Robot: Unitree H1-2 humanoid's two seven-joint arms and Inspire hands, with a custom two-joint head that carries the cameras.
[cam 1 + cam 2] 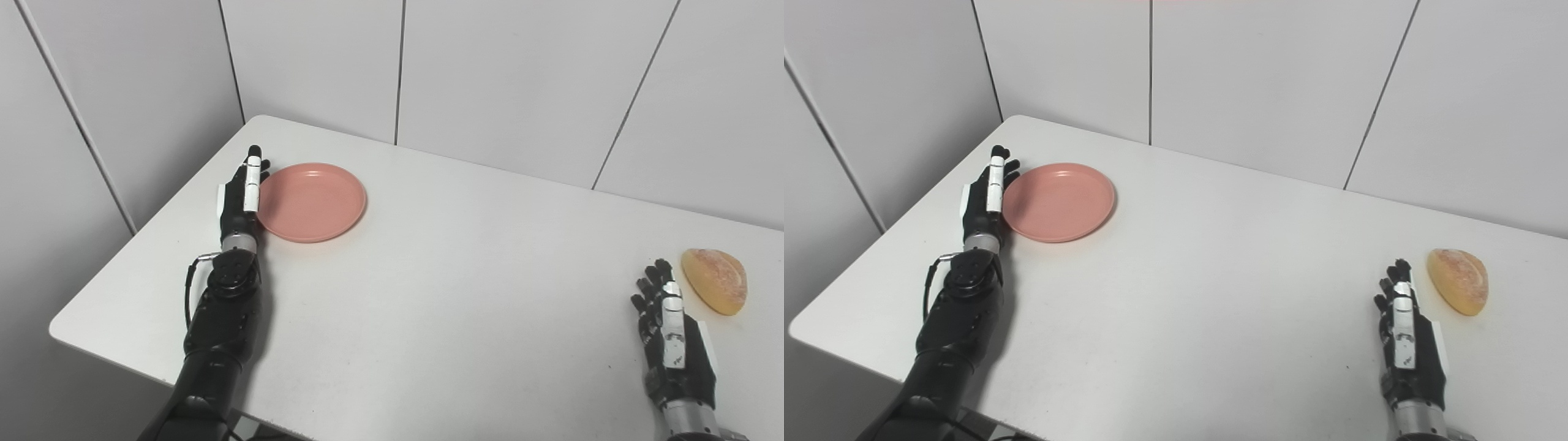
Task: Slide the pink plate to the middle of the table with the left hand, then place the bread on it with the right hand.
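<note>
Table (465,294) bare between pink plate (312,201) – bread (716,280).

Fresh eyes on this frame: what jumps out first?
The pink plate on the table's far left, with the left hand set edge-on against its left rim, fingers straight. Next, the golden bread near the right edge, with the right hand open just beside it, not touching.

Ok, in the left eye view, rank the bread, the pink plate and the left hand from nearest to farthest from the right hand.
1. bread: just right of and slightly beyond the right hand, on the table's right side.
2. pink plate: far across the table, on the left.
3. left hand: against the plate's left rim, a little farther still.
</note>
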